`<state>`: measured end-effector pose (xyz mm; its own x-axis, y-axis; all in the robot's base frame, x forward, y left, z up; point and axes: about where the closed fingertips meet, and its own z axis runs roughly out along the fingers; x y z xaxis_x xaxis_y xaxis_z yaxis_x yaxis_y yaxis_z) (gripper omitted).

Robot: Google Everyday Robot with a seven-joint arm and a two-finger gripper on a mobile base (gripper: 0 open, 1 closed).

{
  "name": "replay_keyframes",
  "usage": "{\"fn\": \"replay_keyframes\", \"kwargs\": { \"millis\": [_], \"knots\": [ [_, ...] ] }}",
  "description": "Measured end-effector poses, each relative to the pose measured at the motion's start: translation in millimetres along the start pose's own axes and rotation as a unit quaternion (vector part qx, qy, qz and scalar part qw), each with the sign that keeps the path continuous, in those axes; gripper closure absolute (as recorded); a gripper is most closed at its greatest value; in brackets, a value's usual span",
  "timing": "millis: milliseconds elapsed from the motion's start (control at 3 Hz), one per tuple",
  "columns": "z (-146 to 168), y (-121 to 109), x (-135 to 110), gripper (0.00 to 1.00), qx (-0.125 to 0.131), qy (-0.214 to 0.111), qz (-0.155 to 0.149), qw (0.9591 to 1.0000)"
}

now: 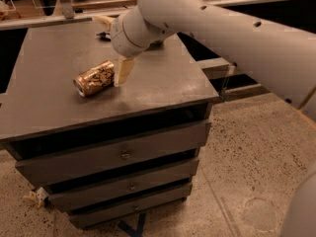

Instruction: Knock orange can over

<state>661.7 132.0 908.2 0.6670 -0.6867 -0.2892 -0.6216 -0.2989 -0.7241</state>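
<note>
The orange can lies on its side on the grey cabinet top, left of centre, with its silver top facing the front left. My gripper hangs just right of and behind the can and is open. One cream finger reaches down and touches, or nearly touches, the can's right end. The other finger points to the back left, away from the can.
The cabinet has several drawers below the top. A small dark object lies near the back of the top. My arm crosses the right side. Shelving stands behind. The speckled floor is to the right.
</note>
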Motion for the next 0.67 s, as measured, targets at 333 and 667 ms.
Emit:
{"fn": "replay_keyframes", "kwargs": {
  "millis": [333,667],
  "knots": [
    [-21.9,-21.0,2.0,0.0,0.042,0.017,0.024,0.9987],
    [-37.0,-31.7,6.3,0.0,0.065,0.025,0.062,0.9956]
  ]
}}
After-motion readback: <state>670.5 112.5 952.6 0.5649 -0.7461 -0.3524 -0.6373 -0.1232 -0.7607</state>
